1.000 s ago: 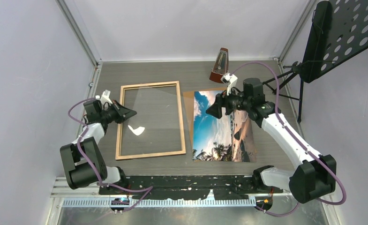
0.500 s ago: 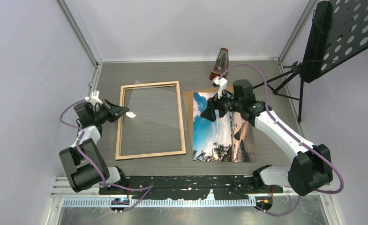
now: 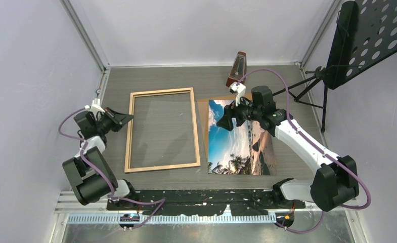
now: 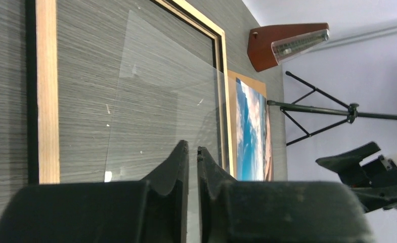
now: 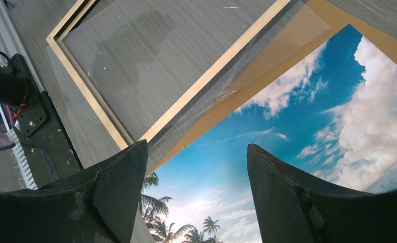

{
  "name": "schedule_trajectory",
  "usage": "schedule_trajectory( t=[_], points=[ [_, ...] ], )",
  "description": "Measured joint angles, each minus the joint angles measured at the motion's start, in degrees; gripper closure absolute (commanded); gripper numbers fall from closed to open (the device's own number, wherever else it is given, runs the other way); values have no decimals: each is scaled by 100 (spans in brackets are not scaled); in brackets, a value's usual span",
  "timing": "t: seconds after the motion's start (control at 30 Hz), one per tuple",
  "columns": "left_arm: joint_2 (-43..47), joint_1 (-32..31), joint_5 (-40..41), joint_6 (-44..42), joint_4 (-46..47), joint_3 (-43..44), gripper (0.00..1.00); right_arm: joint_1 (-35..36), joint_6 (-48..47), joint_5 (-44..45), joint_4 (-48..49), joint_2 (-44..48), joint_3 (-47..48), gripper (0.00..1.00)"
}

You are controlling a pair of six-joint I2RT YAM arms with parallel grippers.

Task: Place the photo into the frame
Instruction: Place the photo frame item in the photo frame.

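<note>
The frame point(image 3: 130, 132) lies flat left of centre, light wood face up, with a clear pane point(image 3: 161, 129) lying askew across it. The photo point(image 3: 236, 147), a beach print, lies picture up to its right on a brown backing sheet point(image 3: 203, 115). My left gripper point(image 3: 129, 118) is shut and empty at the frame's left rail. In the left wrist view, that gripper point(image 4: 192, 149) points across the frame point(image 4: 47, 101) toward the photo point(image 4: 249, 136). My right gripper point(image 3: 222, 123) hangs open over the photo's upper left part. The right wrist view shows this gripper point(image 5: 196, 147) with blue sky of the photo point(image 5: 297, 131) between its fingers and the frame point(image 5: 211, 76) beside it.
A brown metronome point(image 3: 236, 71) stands at the back beyond the photo. A black music stand point(image 3: 358, 35) with tripod legs point(image 3: 307, 96) fills the back right corner. Grey walls enclose the table. A clear sheet corner point(image 5: 307, 25) overlaps the backing sheet point(image 5: 267, 76).
My left arm has drawn back to the left, from over the pane to the frame's left rail, still shut. The right gripper has shifted slightly left over the photo's top.
</note>
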State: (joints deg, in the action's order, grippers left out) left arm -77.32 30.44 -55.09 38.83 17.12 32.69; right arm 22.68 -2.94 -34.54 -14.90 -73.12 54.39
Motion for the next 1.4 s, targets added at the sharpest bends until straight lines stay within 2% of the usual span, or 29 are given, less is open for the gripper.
schedule_trajectory(
  t=[0.03,0.13,0.17,0.23,0.3,0.5,0.6,0.83,1.03,1.4],
  points=[
    [-68,0,13,-138,-168,94,67,4,0,9,7,-2,0,22],
    [-275,-55,127,-654,-835,463,41,98,-17,114,48,-98,11,21],
    [-356,-101,199,-846,-1108,625,38,170,-22,175,31,-199,50,20],
    [-518,-219,356,-1196,-1626,964,34,326,-7,284,28,-516,186,9],
    [-651,-382,507,-1486,-2068,1228,30,431,68,411,31,-935,356,4],
    [-813,-645,774,-2006,-2942,1443,16,492,522,496,59,-2006,529,3],
    [-876,-643,861,-2151,-3250,1447,12,490,874,420,247,-2323,505,5],
    [-920,-684,1008,-2326,-3633,1458,11,516,1764,13,1497,-2645,136,9],
    [-942,-833,1165,-2435,-3727,1467,12,577,2347,-229,2334,-3008,-46,10],
    [-1163,-868,1355,-2435,-3748,1386,16,588,2962,-535,3161,-3303,-273,12]
  ],
)
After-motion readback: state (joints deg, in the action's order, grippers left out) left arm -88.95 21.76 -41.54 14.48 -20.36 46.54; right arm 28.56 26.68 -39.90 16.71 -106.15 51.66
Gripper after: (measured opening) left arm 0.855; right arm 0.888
